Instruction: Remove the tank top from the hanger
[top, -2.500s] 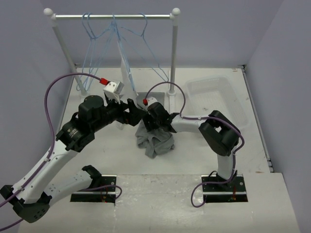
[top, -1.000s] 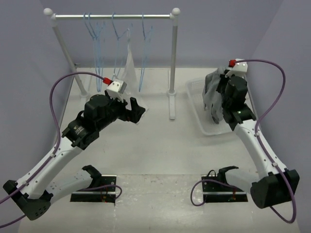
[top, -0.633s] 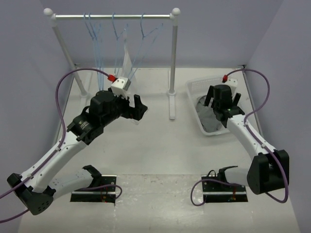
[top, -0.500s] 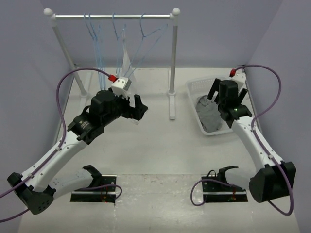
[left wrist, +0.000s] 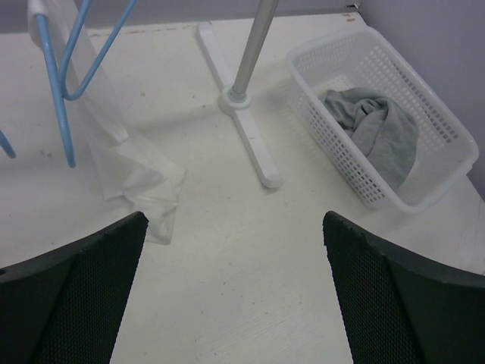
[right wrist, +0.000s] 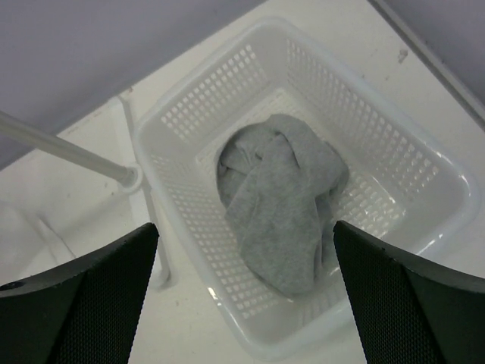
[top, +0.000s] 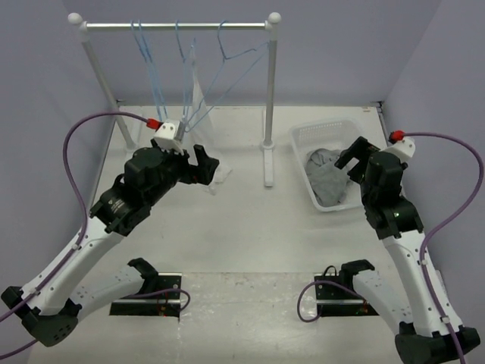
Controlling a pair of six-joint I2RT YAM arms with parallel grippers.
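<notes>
The grey tank top (top: 327, 182) lies crumpled inside the white basket (top: 303, 135), free of any hanger. My right gripper (top: 353, 155) hovers well above and to the right of it, open and empty. In the right wrist view the tank top (right wrist: 280, 205) sits between and below the spread fingers (right wrist: 91, 303). Four light-blue hangers (top: 227, 57) hang on the rail. My left gripper (top: 206, 167) is open and empty near the rack, above the table (left wrist: 235, 250); the tank top (left wrist: 379, 133) also shows in its view.
A white garment (top: 198, 98) hangs from one hanger (left wrist: 64, 98) and trails onto the table (left wrist: 136, 174). The rack's right post and foot (top: 267, 163) stand between the arms. The basket (left wrist: 447, 178) sits at the right, near the wall.
The right gripper opened and let the tank top drop into the basket, then moved up and to the right. The left arm drew back slightly. The hangers swung.
</notes>
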